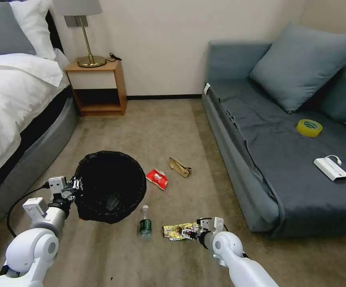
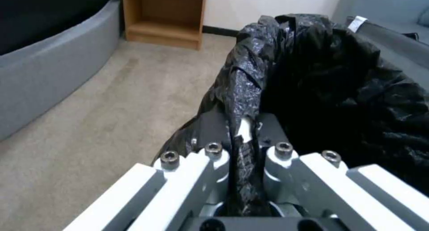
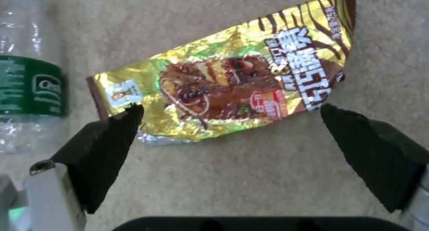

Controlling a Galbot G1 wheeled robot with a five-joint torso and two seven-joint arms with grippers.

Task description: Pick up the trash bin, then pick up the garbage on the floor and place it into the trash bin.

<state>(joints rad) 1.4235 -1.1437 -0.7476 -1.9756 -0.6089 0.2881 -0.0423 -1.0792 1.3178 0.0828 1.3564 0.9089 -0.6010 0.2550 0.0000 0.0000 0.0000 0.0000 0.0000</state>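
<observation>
The left claw (image 1: 75,185) was pinched tight on the rim of the trash bin (image 1: 111,186), a fold of its black bag liner (image 2: 241,90) squeezed between the two fingers (image 2: 214,150). The bin hung tilted, mouth toward the robot, above the carpet (image 1: 161,127) near the bed (image 1: 9,91); its base was hidden behind its own rim. Just right of it the clear bottle (image 1: 144,227) lay on the carpet, and farther back the red-and-white packet (image 1: 157,178) and the crumpled tan paper (image 1: 180,166). The right claw (image 1: 192,231) was low over the gold foil wrapper (image 3: 223,83), spread wide, one black fingertip (image 3: 114,134) touching the wrapper's edge, the other beside its far end. The bottle's cap end was cut off in the right wrist view.
</observation>
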